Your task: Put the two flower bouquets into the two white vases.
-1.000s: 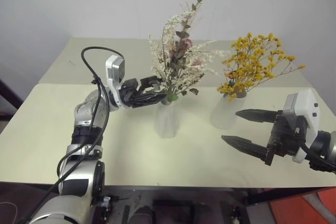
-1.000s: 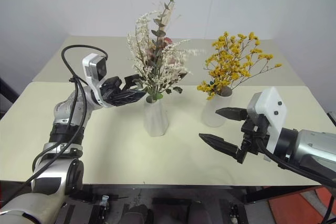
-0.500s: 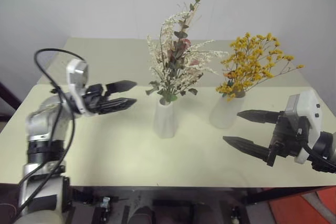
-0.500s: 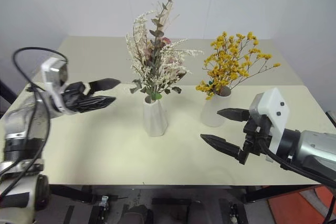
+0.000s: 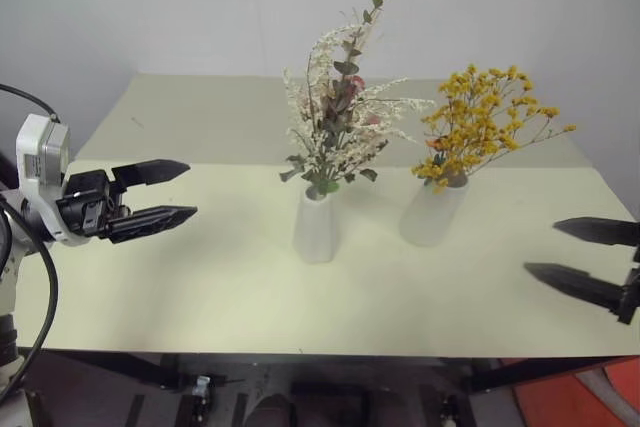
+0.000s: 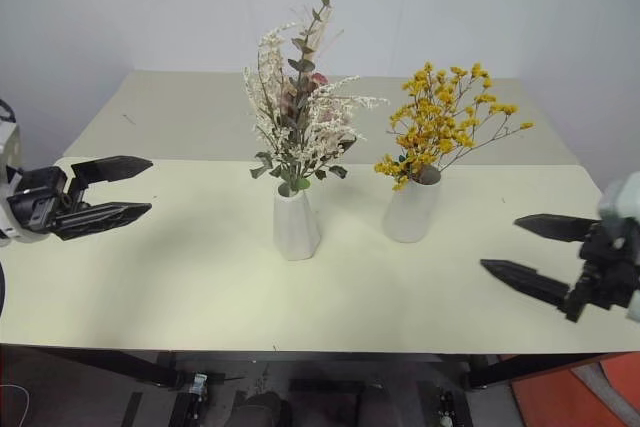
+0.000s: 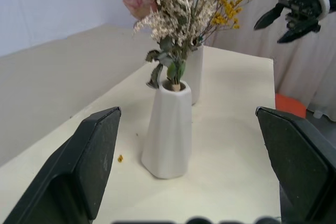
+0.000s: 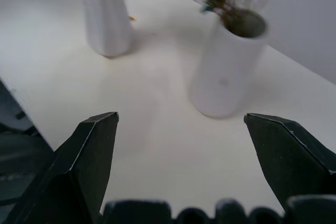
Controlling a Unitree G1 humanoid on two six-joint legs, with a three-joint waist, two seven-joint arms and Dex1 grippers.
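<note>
The cream-white-pink bouquet [image 5: 340,107] with grey-green leaves stands upright in the narrow tapered vase [image 5: 315,227] at the table's middle. To its right, the yellow-orange spray [image 5: 485,117] stands in the wider white vase [image 5: 432,213]. My left gripper [image 5: 178,192] hovers open over the table's left edge, well clear of the narrow vase, nothing between its fingers. My right gripper [image 5: 560,252] is open at the far right edge, apart from the wide vase. The left wrist view shows the narrow vase [image 7: 168,132]; the right wrist view shows the wide vase [image 8: 228,72].
The pale table [image 5: 240,287] butts against a second table [image 5: 200,117] behind it, near a white wall. A tiny orange fleck [image 7: 120,158] lies beside the narrow vase.
My left gripper has drawn away leftward from the cream bouquet to the table's left edge. The right gripper has pulled back to the right, away from the wide vase. Both bouquets stay in their vases.
</note>
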